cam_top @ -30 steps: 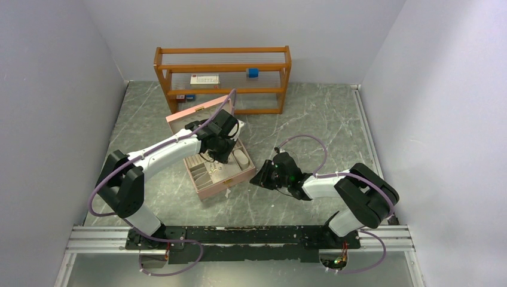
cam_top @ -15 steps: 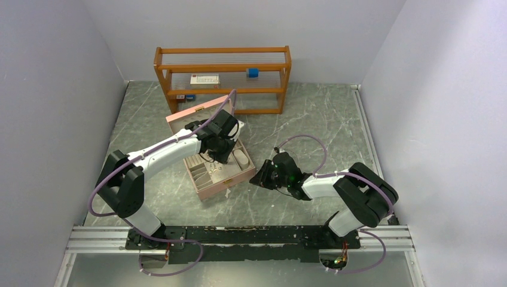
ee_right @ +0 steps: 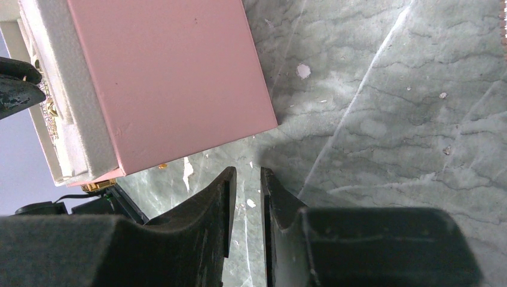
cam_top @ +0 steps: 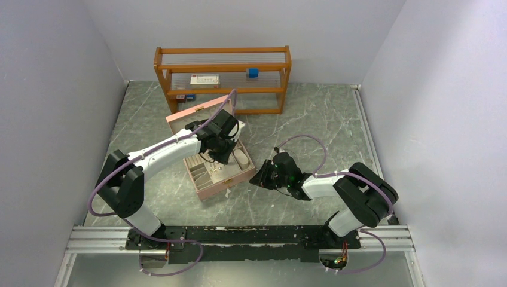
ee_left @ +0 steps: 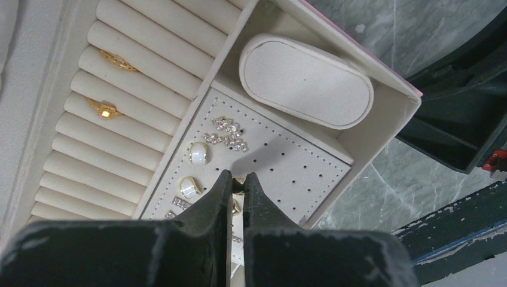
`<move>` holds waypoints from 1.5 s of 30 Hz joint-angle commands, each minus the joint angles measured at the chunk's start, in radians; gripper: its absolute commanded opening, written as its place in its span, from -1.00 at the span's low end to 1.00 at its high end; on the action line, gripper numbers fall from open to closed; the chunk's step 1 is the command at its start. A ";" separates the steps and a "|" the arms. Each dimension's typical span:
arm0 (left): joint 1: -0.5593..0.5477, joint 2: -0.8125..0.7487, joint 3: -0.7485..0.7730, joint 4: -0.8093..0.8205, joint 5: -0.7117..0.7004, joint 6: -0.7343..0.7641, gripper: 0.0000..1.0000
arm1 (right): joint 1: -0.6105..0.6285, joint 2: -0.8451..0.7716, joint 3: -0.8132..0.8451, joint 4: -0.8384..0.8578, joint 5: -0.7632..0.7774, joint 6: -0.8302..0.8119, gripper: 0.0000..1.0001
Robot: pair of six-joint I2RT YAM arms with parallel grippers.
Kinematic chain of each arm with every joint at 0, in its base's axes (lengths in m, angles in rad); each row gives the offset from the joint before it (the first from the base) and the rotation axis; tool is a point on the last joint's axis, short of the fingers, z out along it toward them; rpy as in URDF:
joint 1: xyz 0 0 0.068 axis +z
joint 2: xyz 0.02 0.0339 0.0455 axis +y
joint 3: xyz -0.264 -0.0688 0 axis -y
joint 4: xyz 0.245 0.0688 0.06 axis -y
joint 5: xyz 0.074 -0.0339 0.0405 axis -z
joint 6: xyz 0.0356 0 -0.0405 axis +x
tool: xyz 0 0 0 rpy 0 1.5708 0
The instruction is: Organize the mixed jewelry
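Note:
The pink jewelry box stands open in the middle of the table. In the left wrist view its cream inside holds ring rolls with two gold rings, an oval cushion and a perforated earring pad with pearl earrings and crystal earrings. My left gripper is shut on a small gold earring just over the pad. My right gripper is slightly open and empty, low over the table beside the box's pink side.
A wooden shelf rack with small boxes stands behind the jewelry box. A tiny gold piece lies on the marble by the box's lower edge. Grey walls enclose the table on three sides.

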 commanded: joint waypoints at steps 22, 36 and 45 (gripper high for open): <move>-0.010 -0.023 -0.034 0.038 0.007 -0.005 -0.90 | 0.008 0.017 -0.005 -0.015 0.021 -0.001 -0.49; -0.011 -0.026 -0.024 0.024 0.047 -0.017 -0.48 | 0.008 0.020 -0.002 -0.017 0.024 -0.002 -0.49; -0.011 -0.015 -0.021 0.034 0.077 -0.017 -0.37 | 0.008 0.012 -0.008 -0.017 0.027 0.003 -0.49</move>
